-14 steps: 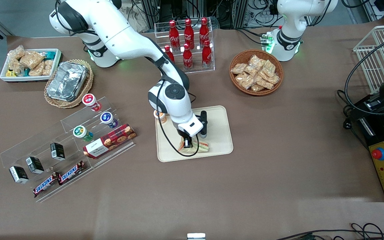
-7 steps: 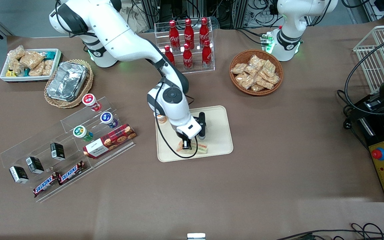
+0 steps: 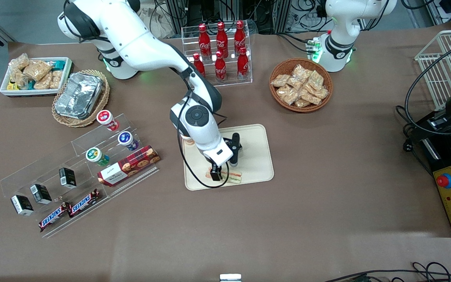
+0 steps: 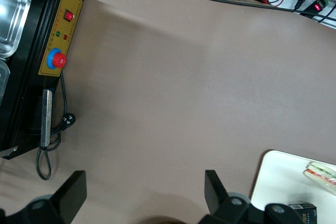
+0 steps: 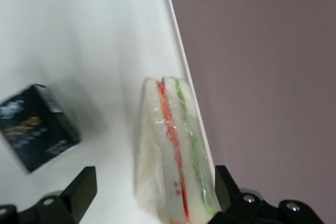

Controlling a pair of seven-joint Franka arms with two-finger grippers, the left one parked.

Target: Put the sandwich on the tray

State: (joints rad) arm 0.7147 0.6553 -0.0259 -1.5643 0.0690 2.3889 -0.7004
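Note:
The sandwich [image 5: 176, 145], a clear-wrapped wedge with pale bread and red and green filling, lies on the cream tray [image 5: 94, 35] close to the tray's rim. In the front view the sandwich [image 3: 234, 177] is at the tray's [image 3: 255, 156] edge nearest the camera. My right gripper [image 5: 152, 184] is open just above it, one finger on each side, with gaps to the wrap. In the front view the gripper [image 3: 217, 174] points down at the sandwich, and the wrist hides part of it.
A small black box [image 5: 38, 127] lies on the tray beside the sandwich. An orange-lidded cup [image 3: 186, 138] stands at the tray's edge under the arm. An acrylic shelf with a biscuit box [image 3: 128, 165] lies toward the working arm's end. Cola bottles [image 3: 220, 51] and a snack basket [image 3: 300, 85] stand farther from the camera.
My gripper has opened and let go of the sandwich, and has moved up slightly. The sandwich now lies flat on the tray by its near edge.

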